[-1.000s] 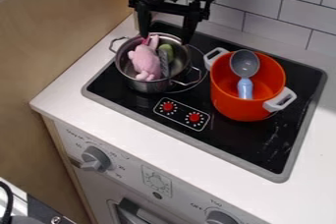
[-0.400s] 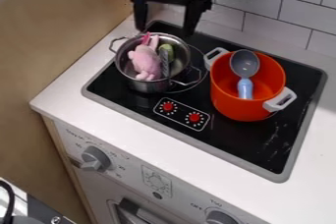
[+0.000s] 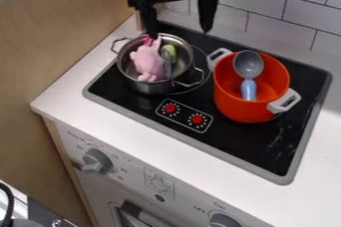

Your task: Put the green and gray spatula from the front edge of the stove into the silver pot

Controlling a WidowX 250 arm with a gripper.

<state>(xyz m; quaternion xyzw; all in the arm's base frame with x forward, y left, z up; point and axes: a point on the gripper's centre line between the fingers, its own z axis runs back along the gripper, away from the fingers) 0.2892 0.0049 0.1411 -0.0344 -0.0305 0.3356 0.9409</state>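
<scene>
My gripper (image 3: pixel 180 34) hangs at the top of the camera view, open, with nothing between its fingers. It is over the back edge of the stove, nearest to the silver pot (image 3: pixel 154 89). Inside that pot lie a pink plush toy (image 3: pixel 148 62), a green item (image 3: pixel 169 52) and a grey, blade-like item (image 3: pixel 166 63). To the right stands an orange pot (image 3: pixel 243 112) with white handles. A spoon with a grey bowl and a blue handle (image 3: pixel 248 89) leans inside it.
The black cooktop (image 3: pixel 246 144) has a grey rim and two red knobs in front of the silver pot. A wooden panel (image 3: pixel 67 37) rises on the left, and a tiled wall (image 3: pixel 299 12) stands behind the white counter (image 3: pixel 126 141).
My gripper has shifted a little to the right, and its fingers stand slightly farther apart. The pots and the things in them have kept their places.
</scene>
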